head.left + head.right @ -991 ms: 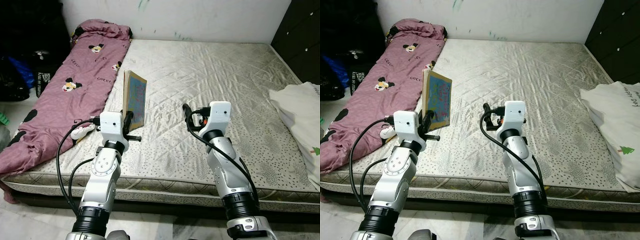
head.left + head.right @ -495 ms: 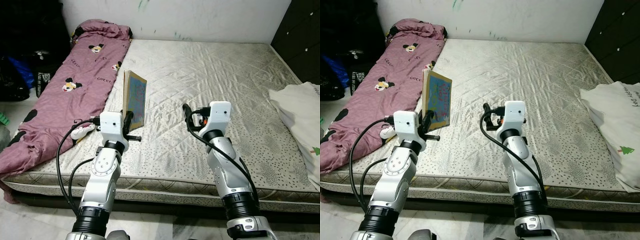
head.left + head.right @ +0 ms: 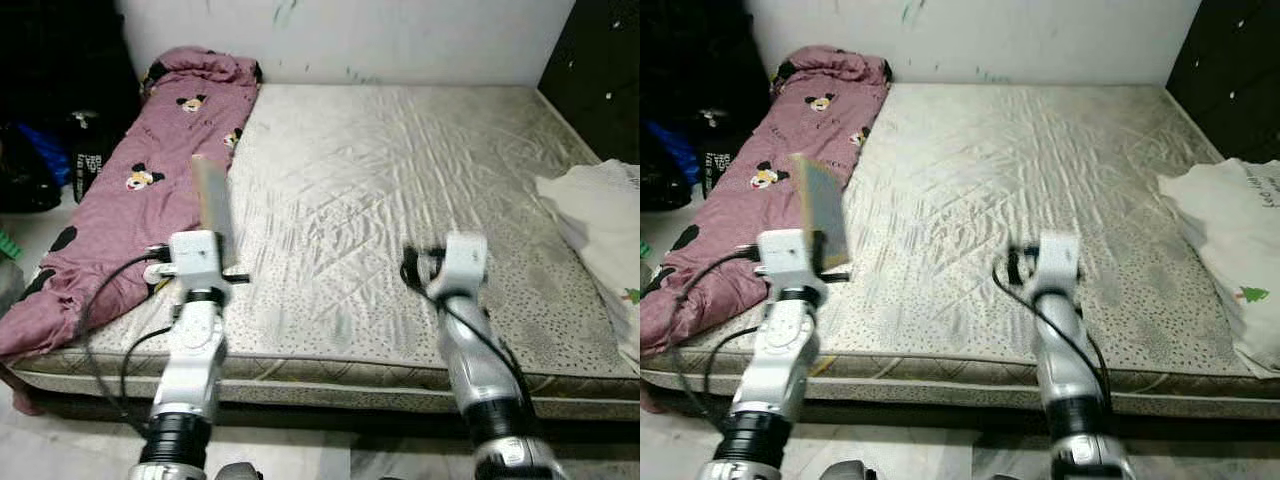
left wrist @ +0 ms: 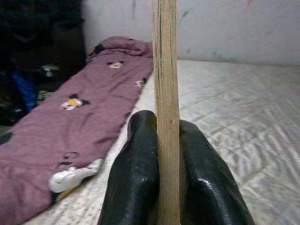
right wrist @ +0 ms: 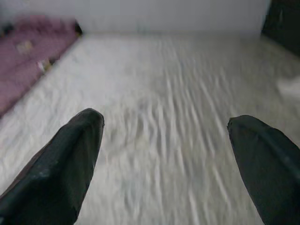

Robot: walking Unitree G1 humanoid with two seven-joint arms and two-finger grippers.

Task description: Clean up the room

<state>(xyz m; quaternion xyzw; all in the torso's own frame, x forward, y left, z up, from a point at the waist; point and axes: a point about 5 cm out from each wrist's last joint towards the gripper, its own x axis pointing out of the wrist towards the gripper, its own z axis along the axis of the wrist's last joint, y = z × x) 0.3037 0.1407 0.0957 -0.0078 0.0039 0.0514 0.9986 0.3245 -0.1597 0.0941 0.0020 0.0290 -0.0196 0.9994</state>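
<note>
My left gripper (image 4: 159,140) is shut on a thin book (image 3: 212,205), held upright on its edge above the left part of the mattress (image 3: 400,170). In the left wrist view the book's tan page edge (image 4: 165,84) stands between the two black fingers (image 4: 133,173). My right gripper (image 5: 166,140) is open over the mattress middle with nothing between its fingers (image 5: 65,164); its white wrist (image 3: 463,262) is held well above the mattress. The head views are blurred.
A pink quilt with cartoon mice (image 3: 130,190) lies along the mattress's left side. A white pillow (image 3: 600,220) rests at the right edge. Dark bags (image 3: 40,150) sit on the floor to the left, a dark cabinet (image 3: 600,70) at the right.
The camera has shifted and blurred. The book in my left gripper has turned edge-on and moved left. My right arm has moved right and lower.
</note>
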